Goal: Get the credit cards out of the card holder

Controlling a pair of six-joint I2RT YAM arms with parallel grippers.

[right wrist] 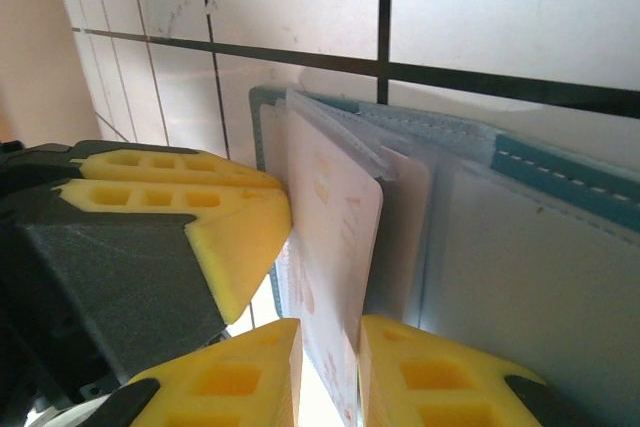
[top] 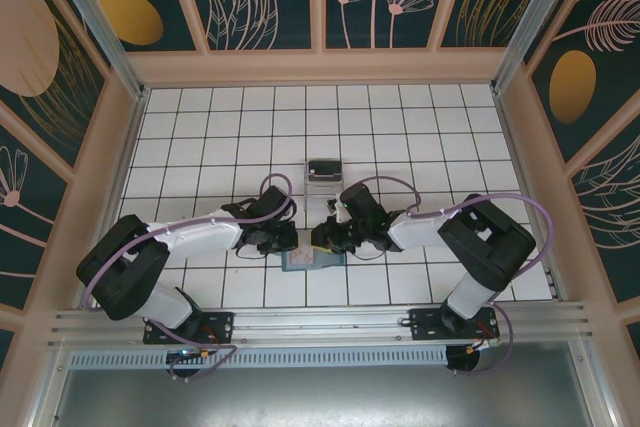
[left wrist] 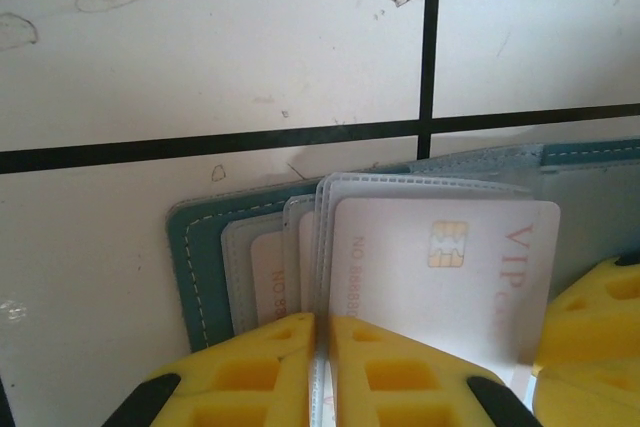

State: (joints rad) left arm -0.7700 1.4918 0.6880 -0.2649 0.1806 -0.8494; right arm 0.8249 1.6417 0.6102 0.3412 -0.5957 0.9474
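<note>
Teal and soft, the wallet [top: 305, 261] lay open on the tiled table [top: 200, 127], at 6 o'clock from the table's middle and between my two wrists. Its clear plastic sleeves [left wrist: 300, 217] were fanned up off the cover. My left claw [left wrist: 322, 329] was pressed together on the lower edges of those sleeves, pinning the wallet down. My right claw [right wrist: 328, 329] was still part open around one pale card [right wrist: 338, 217] on edge, with a pad to each side. The left wrist view showed a white chip card at the front of the fan, and I judged it to be the same one. I reckoned the card was light, stiff and slick, and best held by the bare corner clear of the sleeve. The sleeves looked floppy and likely to cling, so the wallet would ride up with the card unless it was held down. Room was tight at 9 o'clock of the card, where my left claw's yellow pads sat just beside it. In the top view, open tiles lay at 12 o'clock of the wallet, up to a small clear box [top: 322, 172]. I judged a straight draw out of the sleeve's mouth to be the safest path.
</note>
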